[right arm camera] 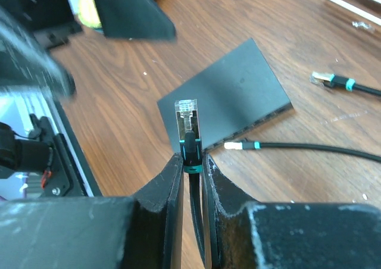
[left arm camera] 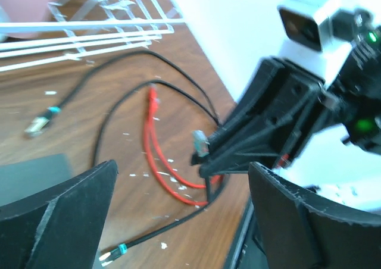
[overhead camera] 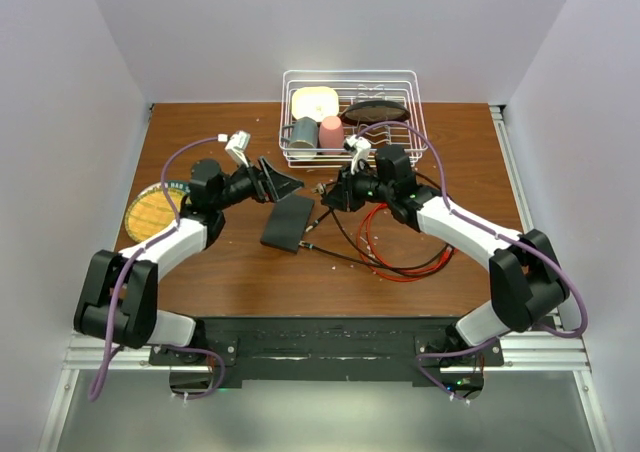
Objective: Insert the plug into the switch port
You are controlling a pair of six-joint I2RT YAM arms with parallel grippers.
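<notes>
The switch [overhead camera: 288, 222] is a flat black box lying on the wooden table between my two grippers; it also shows in the right wrist view [right arm camera: 229, 96], with its socket edge facing lower right. My right gripper [overhead camera: 335, 190] [right arm camera: 191, 159] is shut on a black cable just behind its clear plug [right arm camera: 186, 123], held above the table short of the switch. My left gripper [overhead camera: 275, 182] [left arm camera: 183, 171] is open and empty, just left of the switch's far end. The held plug [left arm camera: 200, 143] shows in the left wrist view too.
A white wire rack [overhead camera: 410, 92] with dishes stands at the back. A round yellow disc [overhead camera: 152, 215] lies at the left. Red cable loops [overhead camera: 385, 257] and black cables lie right of the switch. Loose plugs lie by the socket edge [right arm camera: 235, 144] and further off [right arm camera: 324, 77].
</notes>
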